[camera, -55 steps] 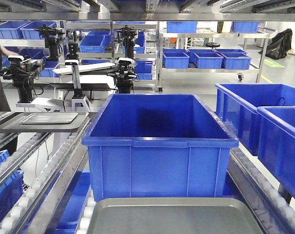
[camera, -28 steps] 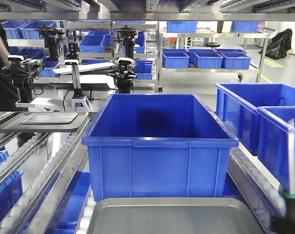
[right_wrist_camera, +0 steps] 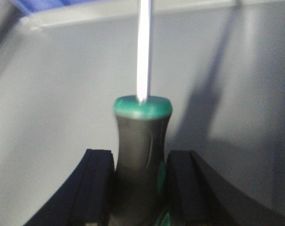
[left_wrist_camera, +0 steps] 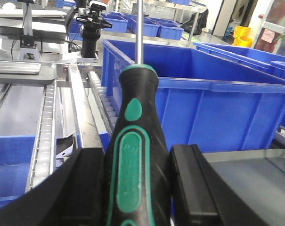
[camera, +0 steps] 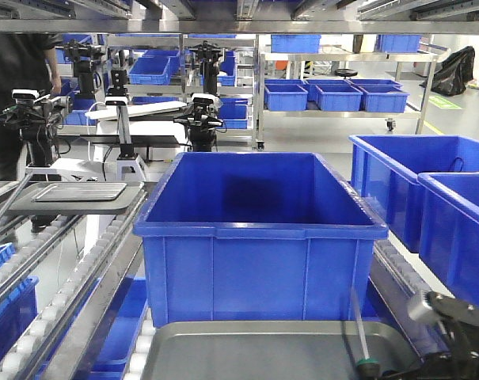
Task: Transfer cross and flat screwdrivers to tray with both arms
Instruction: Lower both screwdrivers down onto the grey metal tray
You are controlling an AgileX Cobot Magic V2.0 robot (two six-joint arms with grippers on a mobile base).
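Observation:
My left gripper (left_wrist_camera: 137,188) is shut on a green-and-black screwdriver handle (left_wrist_camera: 133,150). Its steel shaft (left_wrist_camera: 139,28) points up and away, beside the deep blue bin (left_wrist_camera: 203,99). The grey tray (left_wrist_camera: 255,179) shows at the lower right of the left wrist view. My right gripper (right_wrist_camera: 140,188) is shut on the other screwdriver (right_wrist_camera: 141,136), a dark handle with a green collar. It hangs just over the tray floor (right_wrist_camera: 62,94). In the front view this shaft (camera: 356,321) tilts above the tray (camera: 263,348) by my right arm (camera: 453,328). I cannot tell which screwdriver is cross or flat.
The deep blue bin (camera: 259,229) stands just behind the tray. More blue bins (camera: 429,190) sit at the right. Roller conveyors (camera: 57,293) run along the left, carrying another tray (camera: 81,192). A person (camera: 9,95) and other robot arms (camera: 37,119) stand at the back left.
My right arm came in from the right with its screwdriver held high, then lowered it over the tray's right end. A thin shaft appeared at the left edge. The person at the back left shifted.

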